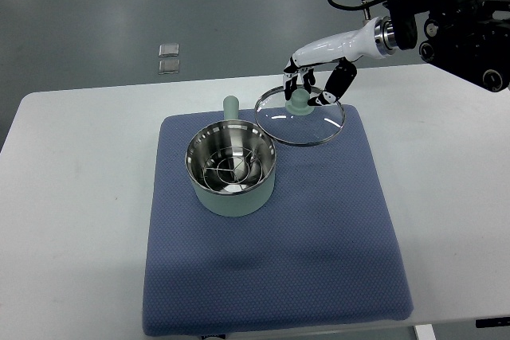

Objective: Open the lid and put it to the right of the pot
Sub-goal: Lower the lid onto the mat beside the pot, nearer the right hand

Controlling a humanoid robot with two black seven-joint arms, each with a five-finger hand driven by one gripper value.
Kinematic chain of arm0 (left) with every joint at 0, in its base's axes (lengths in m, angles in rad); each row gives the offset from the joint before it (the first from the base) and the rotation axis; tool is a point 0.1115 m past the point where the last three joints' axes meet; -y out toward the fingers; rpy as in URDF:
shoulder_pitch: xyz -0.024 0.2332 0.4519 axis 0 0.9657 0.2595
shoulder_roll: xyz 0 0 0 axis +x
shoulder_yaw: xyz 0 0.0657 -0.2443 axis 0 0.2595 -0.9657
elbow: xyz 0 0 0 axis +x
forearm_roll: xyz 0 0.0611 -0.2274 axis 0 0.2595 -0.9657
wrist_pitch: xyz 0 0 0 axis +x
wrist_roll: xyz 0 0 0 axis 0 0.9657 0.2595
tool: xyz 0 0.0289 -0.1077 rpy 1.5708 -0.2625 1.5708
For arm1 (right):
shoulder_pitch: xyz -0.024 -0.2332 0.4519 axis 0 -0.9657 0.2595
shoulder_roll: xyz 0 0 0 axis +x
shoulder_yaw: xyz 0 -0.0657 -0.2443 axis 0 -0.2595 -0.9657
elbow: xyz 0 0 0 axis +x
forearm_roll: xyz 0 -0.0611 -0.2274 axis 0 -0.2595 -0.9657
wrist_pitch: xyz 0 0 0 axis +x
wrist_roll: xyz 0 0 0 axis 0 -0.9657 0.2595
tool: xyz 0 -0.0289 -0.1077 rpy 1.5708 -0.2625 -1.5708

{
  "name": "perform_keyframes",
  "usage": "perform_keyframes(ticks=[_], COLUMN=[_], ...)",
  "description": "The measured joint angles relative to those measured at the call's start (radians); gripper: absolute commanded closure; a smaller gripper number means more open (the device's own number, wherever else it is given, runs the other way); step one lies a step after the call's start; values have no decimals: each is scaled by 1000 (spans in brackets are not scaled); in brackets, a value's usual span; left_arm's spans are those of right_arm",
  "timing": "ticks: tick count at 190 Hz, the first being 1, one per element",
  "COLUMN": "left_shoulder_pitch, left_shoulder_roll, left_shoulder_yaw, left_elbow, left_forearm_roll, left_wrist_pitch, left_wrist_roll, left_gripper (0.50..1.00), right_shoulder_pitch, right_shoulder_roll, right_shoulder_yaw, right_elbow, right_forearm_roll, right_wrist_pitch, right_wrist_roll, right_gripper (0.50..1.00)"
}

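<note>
A pale green pot (232, 169) with a steel inner basket stands open on a blue mat (319, 220), its handle pointing away. The glass lid (301, 123) with a metal rim and a pale green knob (298, 101) is to the upper right of the pot, over the mat's far edge. My right hand (313, 85) comes in from the upper right and its fingers are curled around the knob, holding the lid. I cannot tell whether the lid rests on the mat or hangs just above it. The left arm is out of view.
The mat lies on a white table (72, 197). Two small clear packets (168, 59) lie on the grey floor beyond the table's far edge. The right arm's dark housing and cable (462, 25) fill the upper right corner.
</note>
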State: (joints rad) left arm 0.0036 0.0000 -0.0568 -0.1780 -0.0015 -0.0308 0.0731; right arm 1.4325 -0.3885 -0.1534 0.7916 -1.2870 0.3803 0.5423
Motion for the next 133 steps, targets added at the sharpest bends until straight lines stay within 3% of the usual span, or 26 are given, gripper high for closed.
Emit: perform_keyframes(ticks=[52,79,133], left_shoulder_pitch=[-5,-5,-5], left_shoulder_roll=[0,0,0], left_shoulder_yaw=[0,1,2], left_elbow=[0,0,-1], left_forearm_roll=[0,0,1], left_wrist_pitch=[0,0,0], left_wrist_roll=[0,1,1], left_gripper=[500,500,500], right_shoulder_pitch=[-97,-146,-212], right_shoulder_roll=[-10,-7,7], right_shoulder_yaw=[1,1,1], right_elbow=[-14,-24,-45], right_forearm_roll=[-9,-11,-13], right_wrist_pitch=[-60,-84,-114], right_wrist_roll=[8,8,7], right_gripper=[944,897,895])
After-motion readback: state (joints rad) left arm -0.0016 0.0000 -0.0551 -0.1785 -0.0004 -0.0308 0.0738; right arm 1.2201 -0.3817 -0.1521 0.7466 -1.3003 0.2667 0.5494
